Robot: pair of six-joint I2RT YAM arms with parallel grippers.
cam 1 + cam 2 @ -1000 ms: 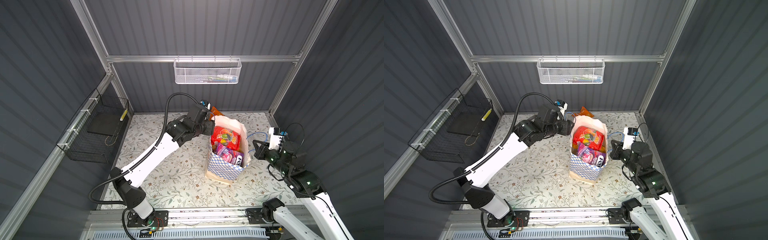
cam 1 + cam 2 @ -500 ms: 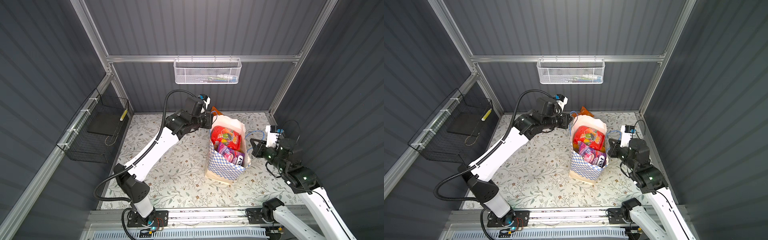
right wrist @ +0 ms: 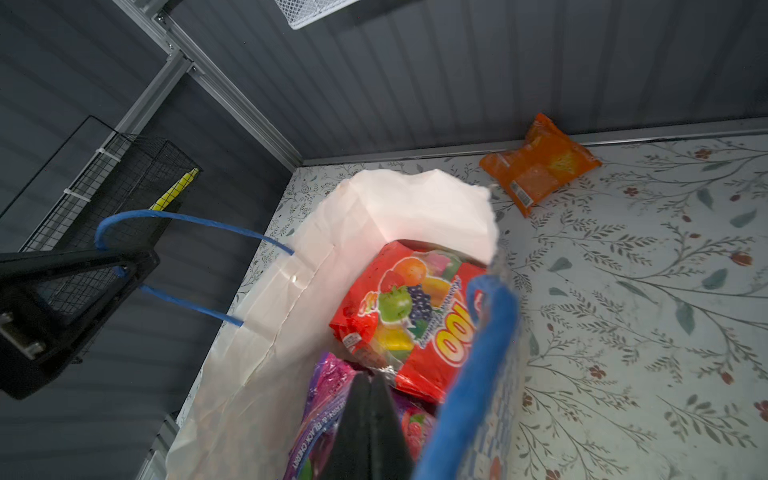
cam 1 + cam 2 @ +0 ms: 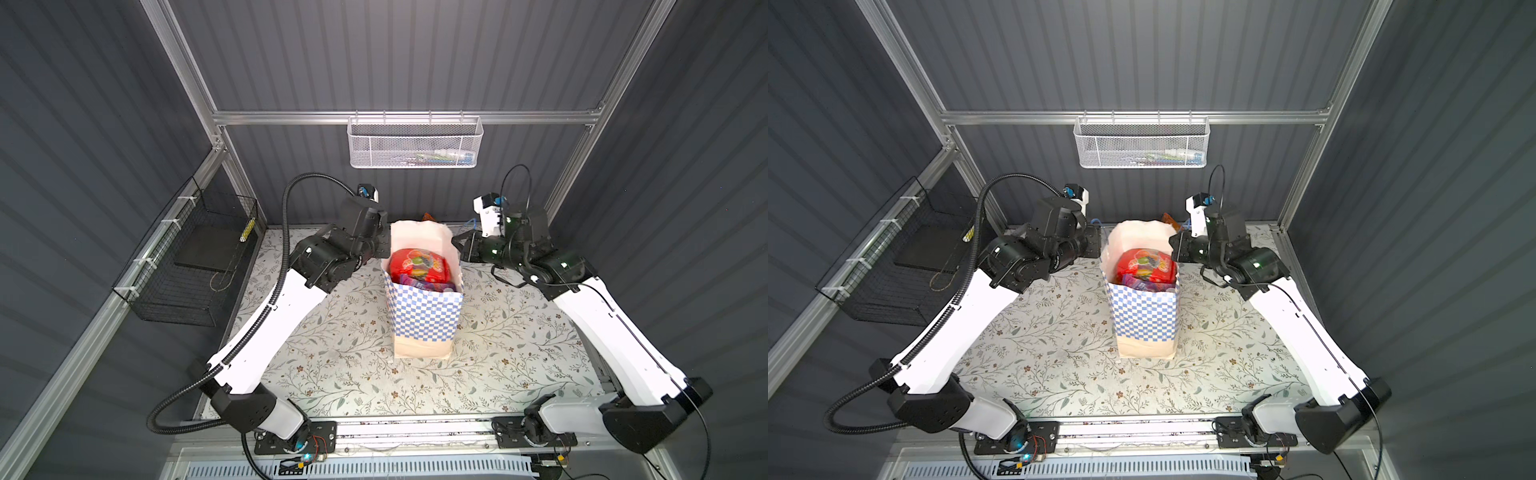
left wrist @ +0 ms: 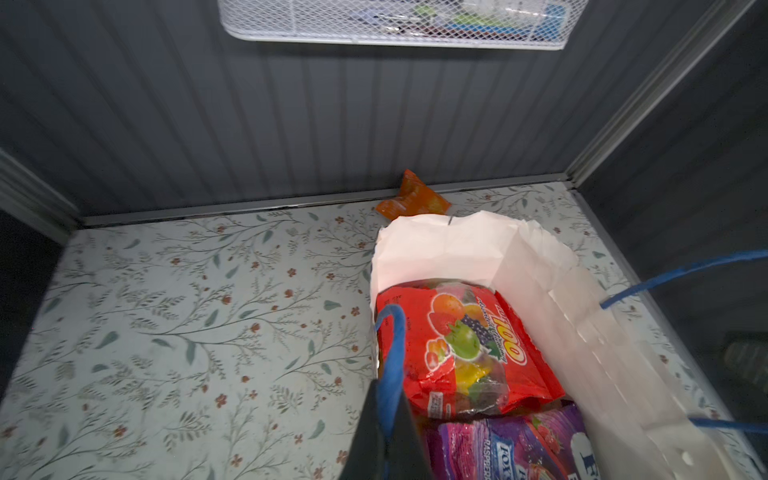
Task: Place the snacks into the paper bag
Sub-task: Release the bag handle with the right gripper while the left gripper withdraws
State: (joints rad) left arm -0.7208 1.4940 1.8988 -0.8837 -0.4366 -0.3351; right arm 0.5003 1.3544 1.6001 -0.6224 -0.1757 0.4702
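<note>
The paper bag (image 4: 424,316) stands upright mid-table with its mouth held wide. A red "100" snack packet (image 5: 461,345) lies on top inside it, over a purple FOX'S packet (image 5: 507,449). A small orange packet (image 3: 540,166) lies on the table behind the bag, against the back wall. At the bag's left rim my left gripper (image 5: 388,399) is shut on the blue cord handle (image 5: 392,345). My right gripper (image 3: 370,386) is shut at the right rim, where the other blue handle (image 3: 482,353) runs taut alongside its jaws.
A white mesh basket (image 4: 415,143) hangs on the back wall above the bag. A black wire basket (image 4: 195,266) hangs on the left wall. The floral table top (image 4: 340,353) stretches in front of the bag.
My left gripper has shut on the bag's left handle. Both grippers rose and moved left, and the tilted bag now stands upright with its mouth spread.
</note>
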